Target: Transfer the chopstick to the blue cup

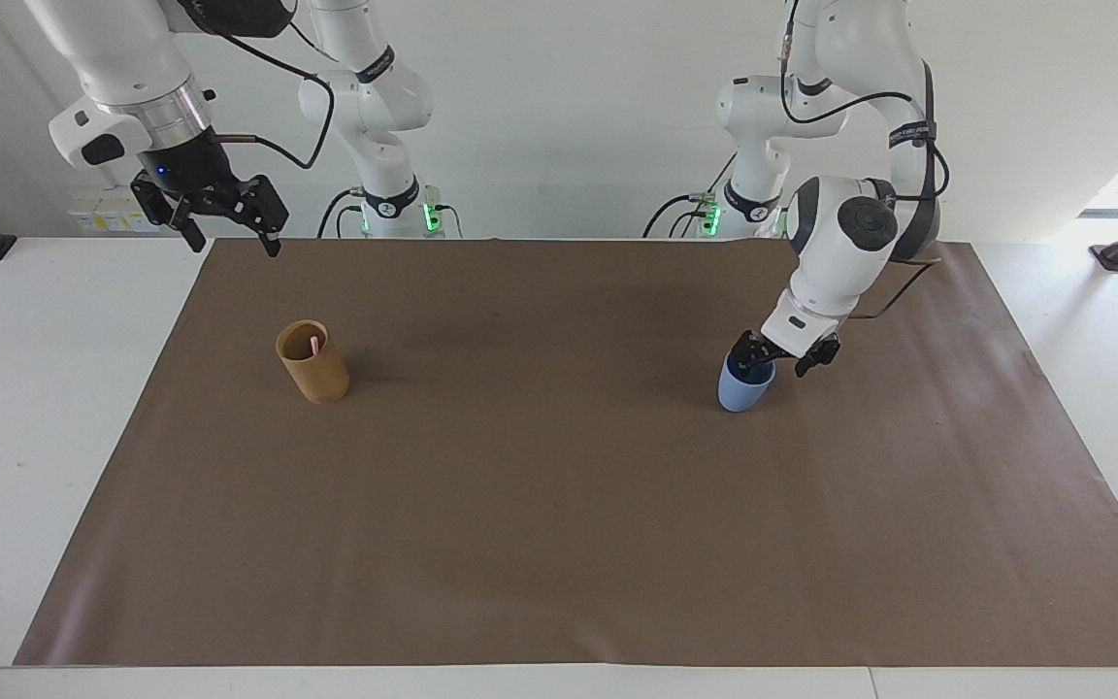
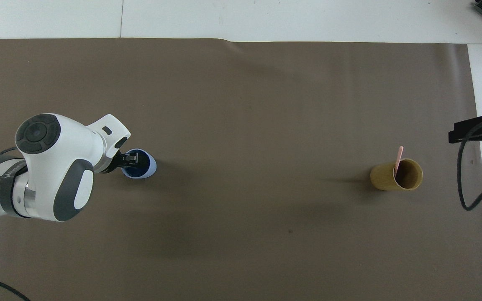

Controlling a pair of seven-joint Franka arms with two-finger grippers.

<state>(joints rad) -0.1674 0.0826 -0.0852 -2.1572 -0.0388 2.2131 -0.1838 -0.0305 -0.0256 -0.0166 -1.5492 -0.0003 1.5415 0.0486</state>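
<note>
The blue cup [image 1: 741, 391] stands upright on the brown mat toward the left arm's end; it also shows in the overhead view [image 2: 149, 167]. My left gripper [image 1: 772, 366] is open at the cup's rim, with one finger inside the cup and the other outside it. A single pale-pink chopstick [image 1: 313, 344] leans in the tan cup [image 1: 313, 367] toward the right arm's end, its tip poking above the rim [image 2: 399, 156]. My right gripper [image 1: 235, 246] is open and empty, raised over the mat's edge at the right arm's end, where it waits.
The brown mat [image 1: 559, 505] covers most of the white table. The tan cup [image 2: 385, 177] and the blue cup stand far apart along the same line across the mat. A black cable [image 2: 465, 179] hangs by the right gripper.
</note>
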